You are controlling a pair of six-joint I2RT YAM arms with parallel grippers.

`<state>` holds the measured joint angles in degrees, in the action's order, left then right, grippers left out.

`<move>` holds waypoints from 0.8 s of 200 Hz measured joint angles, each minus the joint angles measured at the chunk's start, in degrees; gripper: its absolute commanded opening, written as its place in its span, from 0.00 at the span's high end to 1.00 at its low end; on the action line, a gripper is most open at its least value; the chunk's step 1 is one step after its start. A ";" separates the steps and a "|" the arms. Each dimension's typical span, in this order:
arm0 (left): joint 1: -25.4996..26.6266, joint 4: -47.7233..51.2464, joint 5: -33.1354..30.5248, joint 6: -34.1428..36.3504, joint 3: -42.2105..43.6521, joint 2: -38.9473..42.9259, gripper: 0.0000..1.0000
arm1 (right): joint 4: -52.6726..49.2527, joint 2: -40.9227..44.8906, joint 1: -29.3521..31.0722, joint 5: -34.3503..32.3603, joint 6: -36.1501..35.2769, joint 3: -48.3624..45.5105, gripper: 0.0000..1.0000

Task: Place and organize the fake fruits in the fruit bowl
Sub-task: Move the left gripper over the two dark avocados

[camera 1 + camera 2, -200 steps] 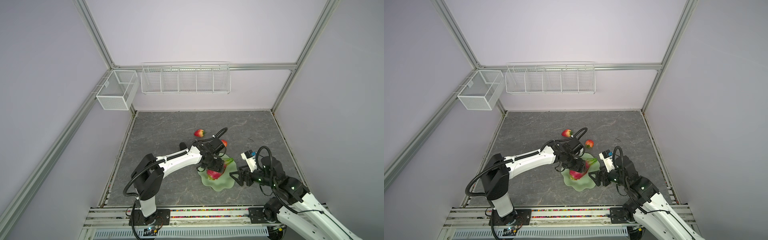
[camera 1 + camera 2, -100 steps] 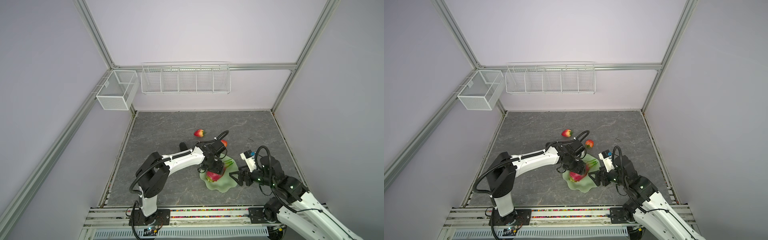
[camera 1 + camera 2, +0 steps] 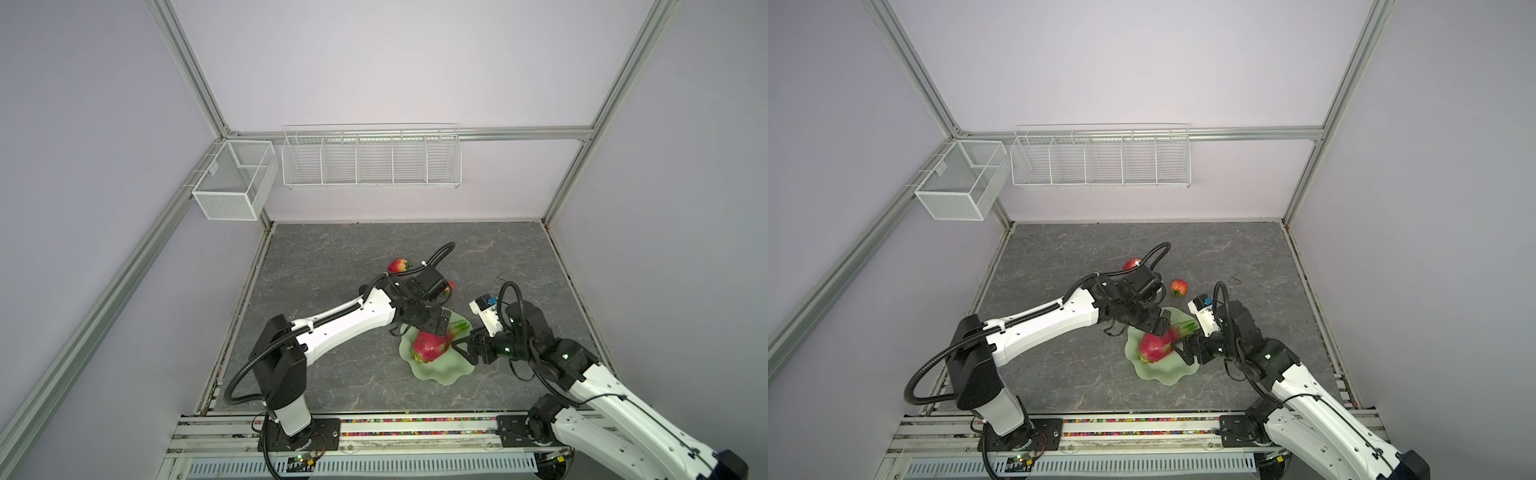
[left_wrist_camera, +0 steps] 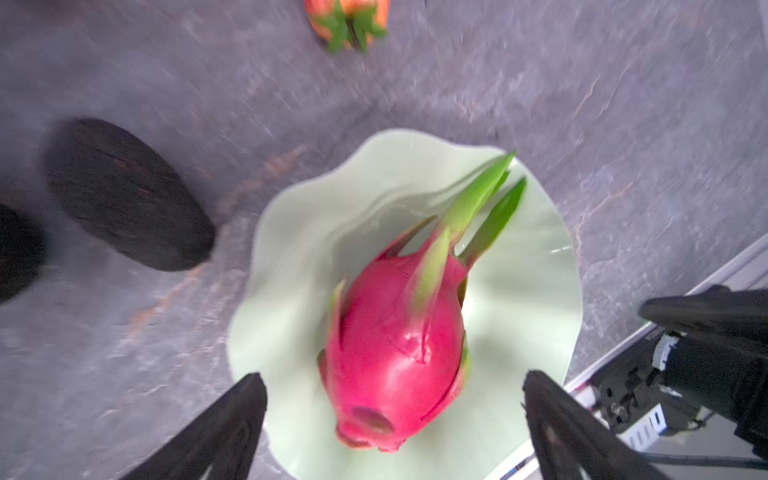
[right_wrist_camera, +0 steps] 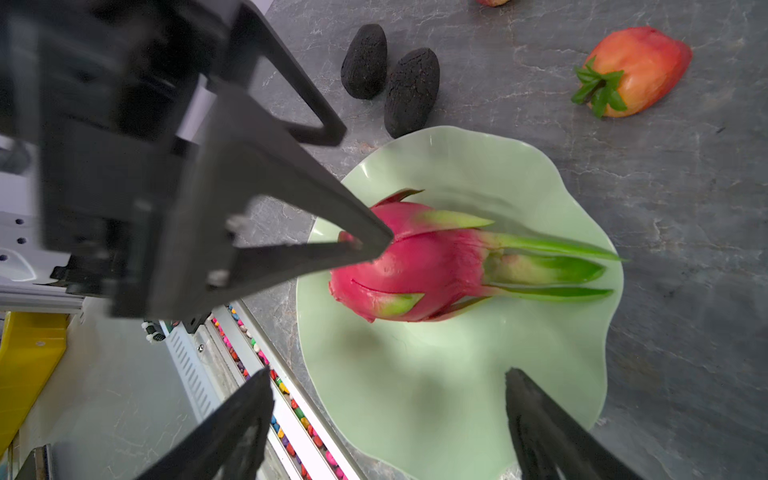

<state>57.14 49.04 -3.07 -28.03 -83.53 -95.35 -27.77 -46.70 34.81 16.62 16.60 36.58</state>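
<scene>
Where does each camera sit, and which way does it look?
Both top views: high above the front, looking down at table, bowl, left arm, right arm.
Left wrist: on the left arm, looking down past the open left pincer at the dragon fruit.
Right wrist: on the right arm, looking past the open right pincer at that fruit and the left pincer.
Both wrist views share fruit, bowl, avocados.

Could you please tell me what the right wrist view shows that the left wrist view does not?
Only the right wrist view: the left gripper from outside, open above the dragon fruit, and two whole avocados side by side. Only the left wrist view: part of the right arm beyond the fruit bowl. Both: the dragon fruit lying ungripped in the fruit bowl, and a strawberry on the table.
</scene>
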 measured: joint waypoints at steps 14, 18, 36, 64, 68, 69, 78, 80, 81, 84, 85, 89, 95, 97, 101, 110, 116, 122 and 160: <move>-3.17 0.59 -4.20 -0.20 0.02 2.16 0.05 | 0.94 -4.00 0.74 -0.04 -1.16 2.47 0.12; -4.50 0.70 -5.16 -0.31 0.02 2.43 0.06 | 1.38 -5.35 1.27 -0.09 -1.53 3.32 0.12; -11.17 0.83 -8.76 -0.44 0.20 1.75 0.07 | 3.32 -9.64 3.21 -0.04 -2.62 6.23 0.12; -20.22 1.05 -11.37 -0.61 1.09 -2.40 0.13 | 7.08 -15.93 5.62 0.44 -3.82 9.53 0.12; -20.96 1.01 -11.32 -0.59 1.22 -2.86 0.14 | 7.63 -16.96 5.90 0.63 -4.00 9.94 0.12; -21.27 1.01 -11.34 -0.59 1.27 -3.13 0.15 | 7.76 -17.18 5.95 0.68 -4.02 10.03 0.12; -23.10 0.98 -11.26 -0.66 1.60 -4.61 0.16 | 8.79 -19.06 6.38 1.05 -4.20 10.62 0.12; -23.54 0.94 -11.23 -0.61 1.68 -4.94 0.16 | 8.98 -19.52 6.51 1.11 -4.22 10.78 0.12; -23.54 0.94 -11.23 -0.61 1.68 -4.94 0.16 | 9.16 -19.80 6.54 1.11 -4.24 10.84 0.12; -24.13 0.83 -11.23 -0.59 1.86 -5.44 0.17 | 9.25 -20.04 6.62 1.20 -4.26 10.91 0.12; -24.26 0.79 -11.21 -0.61 1.90 -5.53 0.17 | 9.49 -20.44 6.71 1.31 -4.26 10.99 0.12; -24.98 0.61 -11.06 -0.52 2.21 -6.12 0.17 | 9.84 -21.07 6.84 1.49 -4.28 11.10 0.12; -25.59 0.39 -10.95 -0.50 2.58 -6.60 0.18 | 10.29 -21.92 7.02 1.70 -4.42 11.17 0.12; -25.70 0.28 -10.88 -0.48 2.71 -6.73 0.18 | 10.36 -22.05 7.04 1.77 -4.42 11.19 0.12; -26.23 -0.09 -10.60 -0.48 3.19 -7.04 0.18 | 10.67 -22.60 7.10 2.03 -4.48 11.21 0.12; -26.84 -0.79 -9.90 -0.42 3.98 -7.37 0.19 | 10.99 -23.34 7.21 2.45 -4.66 11.21 0.12; -27.17 -1.18 -9.42 -0.39 4.37 -7.45 0.19 | 11.15 -23.65 7.26 2.60 -4.70 11.21 0.12; -27.43 -1.40 -8.85 -0.42 4.48 -7.56 0.19 | 11.19 -23.93 7.30 2.73 -4.85 11.28 0.12; -28.44 -4.59 -5.86 -0.85 4.22 -10.23 0.25 | 11.19 -25.11 7.32 2.80 -6.16 12.26 0.12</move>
<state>28.71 44.45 -8.93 -28.88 -79.31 -105.58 -16.58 -71.81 42.13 19.42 10.44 48.84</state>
